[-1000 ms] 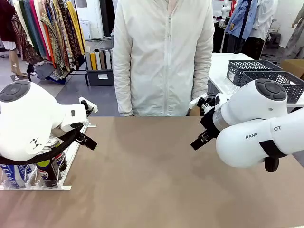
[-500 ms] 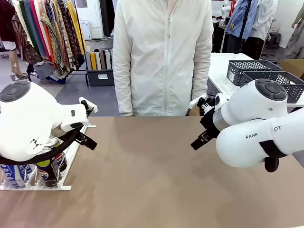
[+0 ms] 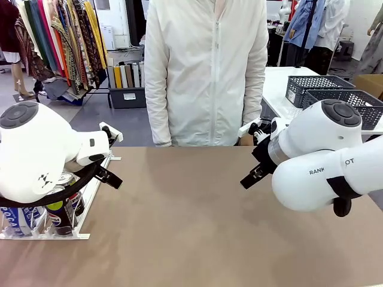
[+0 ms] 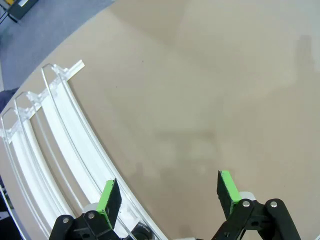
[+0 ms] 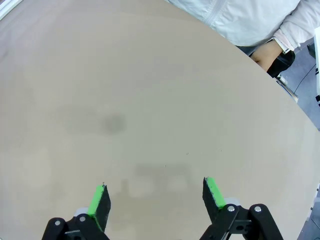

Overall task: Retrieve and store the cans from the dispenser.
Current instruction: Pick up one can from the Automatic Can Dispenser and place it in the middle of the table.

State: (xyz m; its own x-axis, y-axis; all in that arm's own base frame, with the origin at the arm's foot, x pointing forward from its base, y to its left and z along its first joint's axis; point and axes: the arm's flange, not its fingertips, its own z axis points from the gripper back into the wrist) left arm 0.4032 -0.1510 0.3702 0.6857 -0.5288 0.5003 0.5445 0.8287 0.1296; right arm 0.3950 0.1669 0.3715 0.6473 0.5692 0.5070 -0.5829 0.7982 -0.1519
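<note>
Cans (image 3: 57, 216) stand in the near end of the white dispenser (image 4: 60, 130). The left gripper (image 4: 169, 186) hangs just beside its rails, jaws spread and empty. The right gripper (image 5: 156, 192), also spread and empty, hovers well apart from the dispenser. A person (image 3: 206, 72) stands beyond.

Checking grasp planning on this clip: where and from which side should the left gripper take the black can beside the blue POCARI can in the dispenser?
Probably the upper wall of the black can, just under its silver top, coming down from above with the open left gripper: it stands upright, the dispenser rails fence its lower body, and the blue can crowds one side.
</note>
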